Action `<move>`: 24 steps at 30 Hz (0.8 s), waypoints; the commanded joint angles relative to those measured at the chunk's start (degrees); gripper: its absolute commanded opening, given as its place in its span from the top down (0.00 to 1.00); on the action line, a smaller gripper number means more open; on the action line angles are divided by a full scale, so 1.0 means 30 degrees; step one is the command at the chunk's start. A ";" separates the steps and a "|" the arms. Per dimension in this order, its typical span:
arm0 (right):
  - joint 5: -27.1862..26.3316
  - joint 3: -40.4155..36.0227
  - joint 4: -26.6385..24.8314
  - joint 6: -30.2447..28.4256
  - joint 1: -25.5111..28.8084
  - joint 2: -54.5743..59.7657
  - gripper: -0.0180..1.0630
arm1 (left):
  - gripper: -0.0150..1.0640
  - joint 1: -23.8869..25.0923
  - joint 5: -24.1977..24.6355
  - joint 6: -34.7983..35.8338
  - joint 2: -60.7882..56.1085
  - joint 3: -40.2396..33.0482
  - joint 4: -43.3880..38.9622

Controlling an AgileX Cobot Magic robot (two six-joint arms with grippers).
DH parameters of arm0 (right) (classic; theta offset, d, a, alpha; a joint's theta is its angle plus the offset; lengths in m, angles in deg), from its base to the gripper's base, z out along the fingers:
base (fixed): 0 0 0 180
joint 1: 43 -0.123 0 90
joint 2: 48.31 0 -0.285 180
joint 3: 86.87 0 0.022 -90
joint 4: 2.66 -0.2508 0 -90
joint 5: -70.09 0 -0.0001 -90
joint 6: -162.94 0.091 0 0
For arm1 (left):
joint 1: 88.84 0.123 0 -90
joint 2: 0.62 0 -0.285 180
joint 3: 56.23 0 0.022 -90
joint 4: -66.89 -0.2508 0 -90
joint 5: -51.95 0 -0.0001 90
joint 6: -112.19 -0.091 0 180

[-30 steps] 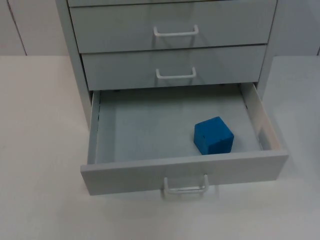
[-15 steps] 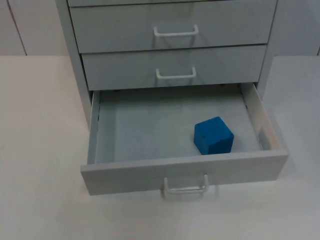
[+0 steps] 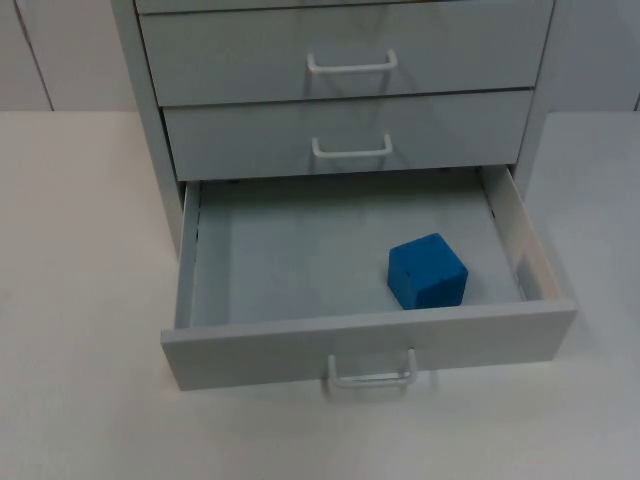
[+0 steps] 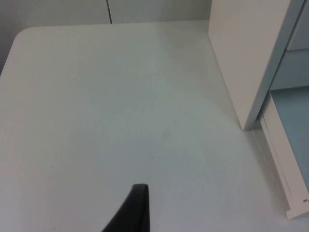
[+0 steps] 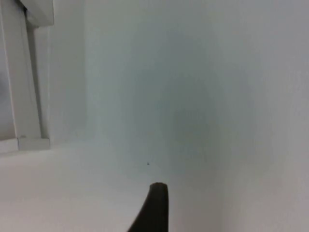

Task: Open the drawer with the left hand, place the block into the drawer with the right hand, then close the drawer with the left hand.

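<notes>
Left gripper [image 4: 137, 212] is seen in the left wrist view as a single black fingertip held above bare white table [image 4: 120, 121], beside the side wall of the grey cabinet [image 4: 246, 58]; whether its fingers are spread or closed cannot be told, and nothing is seen in its hold. Right gripper [image 5: 154, 208] is likewise seen in the right wrist view as one black fingertip over plain white table surface, with a pale edge of the cabinet near it; its opening cannot be told either, and no object is seen in it. In the top view, the cabinet is seen standing at the far edge of the table, against the grey partition wall. Its bottom drawer [image 3: 370, 345] is pulled well out toward the near edge of the table, and its white handle [image 3: 370, 378] is seen on the front panel. The blue block [image 3: 428, 270] is resting on the drawer floor, toward the drawer's right side and just behind the front panel, apart from the right wall. Two upper drawers [image 3: 345, 135] are seen closed above it, each with a white handle.
</notes>
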 commanded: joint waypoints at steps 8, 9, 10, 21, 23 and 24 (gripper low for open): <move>0.0179 -0.0020 0.0266 -0.0231 0.0101 -0.0124 0.26 | 0.01 0.0030 0.0034 0.0073 -0.0042 -0.0082 -0.0208; 0.0083 -0.0020 0.0266 -0.0231 0.0101 -0.0124 0.26 | 0.01 0.0030 0.0150 0.0073 -0.0042 -0.0082 -0.0167; -0.0112 -0.0020 0.0266 -0.0231 0.0101 -0.0124 0.26 | 0.01 0.0030 0.0377 0.0073 -0.0042 -0.0082 -0.0128; -0.0110 0.0101 -0.1189 -0.0231 0.0055 -0.0124 0.26 | 0.46 0.0030 0.2865 0.0073 -0.0042 -0.0082 -0.0165; 0.0258 0.0101 -0.1189 -0.0456 0.0055 -0.0124 0.26 | 0.71 0.0030 0.2997 -0.0132 -0.0042 -0.0082 -0.0165; 0.0258 0.0101 -0.1189 -0.0456 0.0055 -0.0124 0.26 | 0.71 0.0030 0.2997 -0.0132 -0.0042 -0.0082 -0.0165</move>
